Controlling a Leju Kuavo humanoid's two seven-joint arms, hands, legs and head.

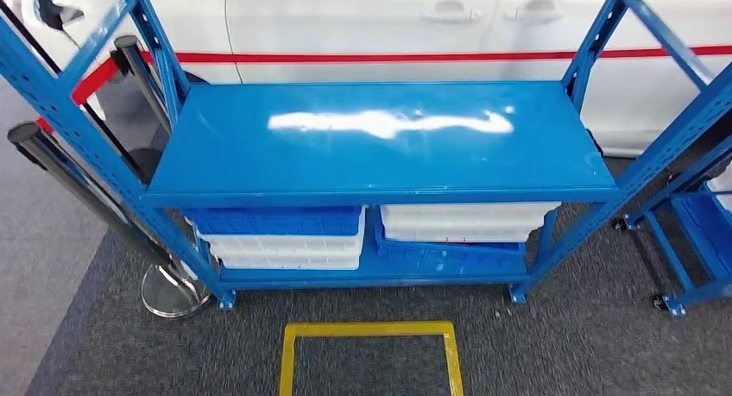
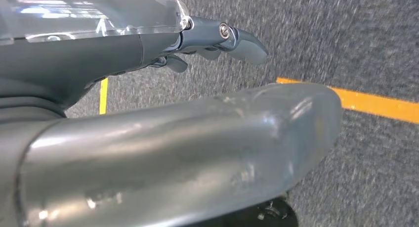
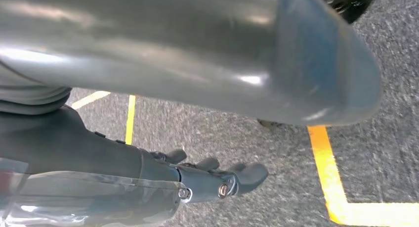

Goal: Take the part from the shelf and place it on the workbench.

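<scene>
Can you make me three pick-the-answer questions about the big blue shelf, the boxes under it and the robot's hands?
1. Where are the stacked white and blue plastic bins?
A on top
B lower level
C on the carpet

2. What colour is the taped square on the grey carpet?
A yellow
B red
C green

3. What do the left hand and right hand hold?
A a bin
B a part
C nothing

Answers: B, the bins sit beneath the blue metal shelf top; A, the head view shows yellow tape; C, both hands hang over carpet holding nothing.

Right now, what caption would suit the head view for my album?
Blue shelf with a bare top, white and blue bins stacked beneath, and a yellow floor square in front.
</scene>
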